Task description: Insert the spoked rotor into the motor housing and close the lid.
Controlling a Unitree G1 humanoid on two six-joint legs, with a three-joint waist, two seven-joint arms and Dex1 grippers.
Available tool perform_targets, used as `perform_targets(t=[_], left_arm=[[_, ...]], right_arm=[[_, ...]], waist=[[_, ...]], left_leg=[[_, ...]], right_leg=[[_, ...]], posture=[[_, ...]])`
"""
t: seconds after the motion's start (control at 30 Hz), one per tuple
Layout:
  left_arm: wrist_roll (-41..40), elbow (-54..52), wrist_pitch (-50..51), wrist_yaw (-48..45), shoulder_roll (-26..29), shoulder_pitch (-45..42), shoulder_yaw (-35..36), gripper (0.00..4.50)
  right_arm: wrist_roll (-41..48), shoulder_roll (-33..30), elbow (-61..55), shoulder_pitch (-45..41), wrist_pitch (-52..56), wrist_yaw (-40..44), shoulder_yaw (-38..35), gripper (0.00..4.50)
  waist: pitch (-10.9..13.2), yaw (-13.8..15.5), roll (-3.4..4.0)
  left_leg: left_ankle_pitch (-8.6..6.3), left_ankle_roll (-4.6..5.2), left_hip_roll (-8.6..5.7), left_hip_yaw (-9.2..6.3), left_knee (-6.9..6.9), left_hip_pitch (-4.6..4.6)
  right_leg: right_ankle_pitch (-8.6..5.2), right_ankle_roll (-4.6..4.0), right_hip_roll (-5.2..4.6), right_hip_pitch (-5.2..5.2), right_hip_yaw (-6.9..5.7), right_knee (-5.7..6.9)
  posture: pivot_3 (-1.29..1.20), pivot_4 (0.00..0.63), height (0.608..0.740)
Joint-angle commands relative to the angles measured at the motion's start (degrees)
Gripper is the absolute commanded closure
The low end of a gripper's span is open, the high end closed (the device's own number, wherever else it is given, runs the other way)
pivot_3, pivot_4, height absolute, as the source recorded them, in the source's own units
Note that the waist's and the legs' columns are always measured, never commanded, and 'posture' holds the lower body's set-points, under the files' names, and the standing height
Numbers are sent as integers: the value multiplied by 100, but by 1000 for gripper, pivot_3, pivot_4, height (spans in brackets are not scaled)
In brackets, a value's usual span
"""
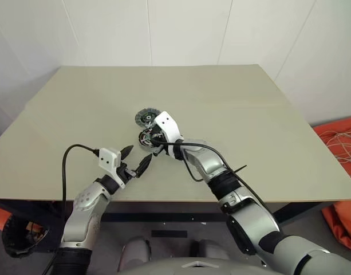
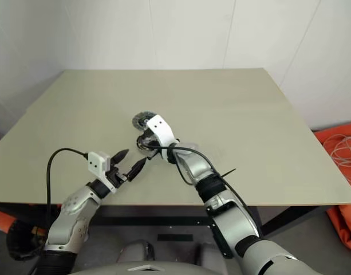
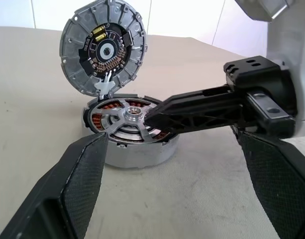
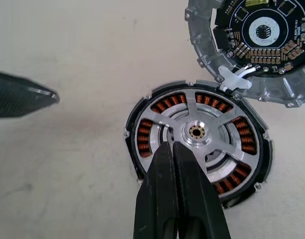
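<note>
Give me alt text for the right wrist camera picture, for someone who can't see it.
The right gripper, fingers shut, touches the spoked rotor near its hub, which sits in the motor housing with copper windings showing between spokes. The open lid, a circuit board inside, stands beside it on the table.

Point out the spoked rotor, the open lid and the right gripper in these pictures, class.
spoked rotor [image 4: 197, 131]: right wrist view, on its central hub.
lid [image 3: 103, 50]: left wrist view, on the circuit board inside it.
right gripper [image 4: 173, 149]: right wrist view, at its shut fingertips, over the rotor.
</note>
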Motion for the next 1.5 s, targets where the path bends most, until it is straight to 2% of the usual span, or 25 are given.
perform_targets(t=[0.03,0.23,0.3,0.37,0.63,1.0,1.5], left_arm=[[24,-263,-50,57,-55,-54,-67,0],[-49,-101,-106,-26,0,-101,4,0],[-67,-4,-141,-68,16,-136,36,0],[-72,66,-170,-97,21,-162,59,0],[-20,143,-276,-112,-36,-142,74,0],[21,265,-383,-144,-94,-150,60,0],[73,378,-501,-152,-170,-173,83,0]], right_arm=[[-34,-275,-847,45,25,524,251,4472],[-152,-788,-1268,-36,10,1223,622,4472],[-212,-801,-1145,-156,-62,1279,644,4098],[-278,-796,-1019,-246,-136,1322,674,3579],[-576,-689,-545,-474,-572,1446,874,804],[-954,-784,90,-742,-976,1779,1017,804],[-1201,-609,514,-922,-971,1754,1002,804]], waist=[[0,-1,0],[1,3,-2],[1,3,-2],[1,0,-2],[1,14,-3],[2,11,-5],[2,11,-5]], left_leg=[[-1,2,0,0,0,-2],[-2,3,1,0,1,1],[-2,3,1,0,3,0],[-2,3,1,0,5,0],[-4,7,1,1,6,-5],[-5,9,1,1,10,-6],[-6,11,3,1,11,-6]], right_leg=[[0,-1,0,-2,0,0],[-4,6,1,0,0,-1],[-4,6,0,0,0,0],[-4,6,1,-1,0,0],[11,-18,0,-2,0,-1],[16,-27,0,-2,0,0],[17,-29,0,-2,0,0]], posture=[[0,0,740],[0,0,740],[0,0,740],[0,0,740],[0,0,740],[0,0,740],[0,0,740]])
